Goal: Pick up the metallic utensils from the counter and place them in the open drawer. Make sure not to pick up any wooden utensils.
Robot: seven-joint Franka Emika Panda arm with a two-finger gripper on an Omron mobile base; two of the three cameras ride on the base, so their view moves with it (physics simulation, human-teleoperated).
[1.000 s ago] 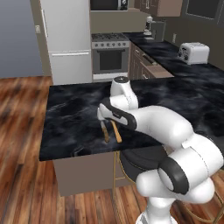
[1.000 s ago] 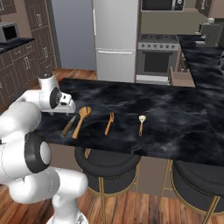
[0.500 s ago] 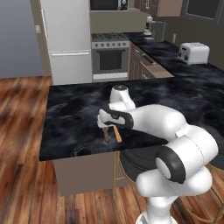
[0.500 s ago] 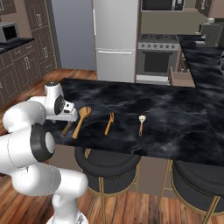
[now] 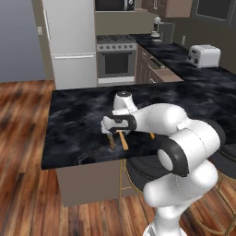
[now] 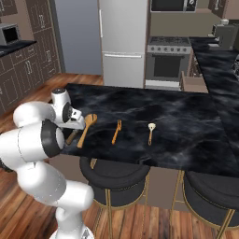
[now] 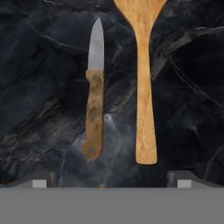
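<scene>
Near the counter's front edge, the gripper [image 7: 112,180] hung wide open above the knife [image 7: 93,94].
Beside it lay a wooden spoon [image 7: 143,78] on black marble counter [image 6: 186,126]; fork [image 6: 116,131] further along.

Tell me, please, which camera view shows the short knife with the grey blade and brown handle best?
The hand view: the short knife with grey blade and brown handle lies whole, seen from directly above. In the right base view just its handle pokes past the arm; in the left base view it is a small sliver.
</scene>
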